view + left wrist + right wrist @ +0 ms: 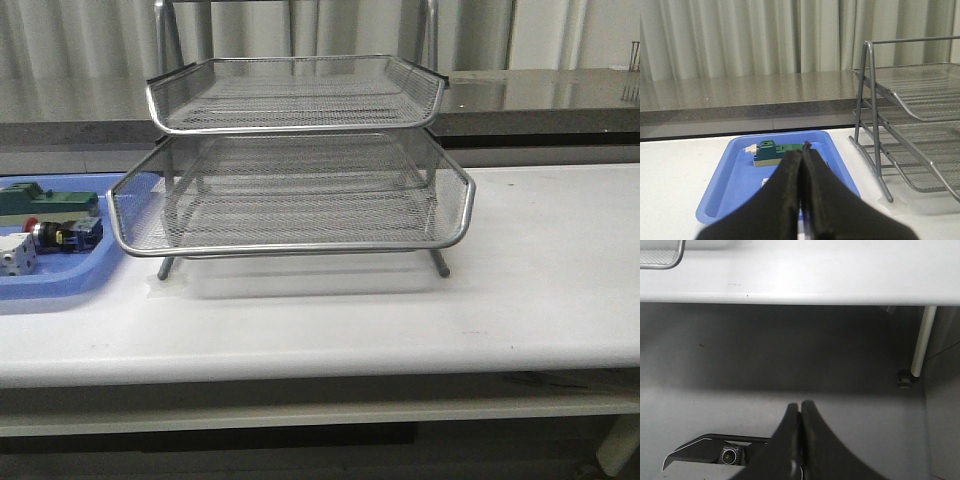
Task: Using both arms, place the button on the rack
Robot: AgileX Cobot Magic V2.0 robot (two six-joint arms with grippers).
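Pale curtains and a grey counter back a white bench point(540, 260) on which the silver wire rack point(300, 190) stands, its mesh tiers showing nothing on them in any view. The button point(55, 233) lies in the blue tray point(60, 285) at the left end of the bench, just beside the rack's lower tier, with a green block point(45, 200) behind it and a white cube-like part point(17, 254) next to it. Nothing of the task appears done: the button is not yet lifted and neither arm shows in the front view. The left gripper point(802, 150) hangs over the near part of the tray with its fingers point(782, 190) pressed together and holding nothing; the green block sits just beyond the fingertips, and the button is hidden from that camera, probably under the fingers. The right gripper point(800, 407) is off the bench entirely, its fingers point(815, 440) also together and empty, pointing at the floor below the bench edge, well apart from the rack. Grasping, carrying and setting the button on a tier all remain.
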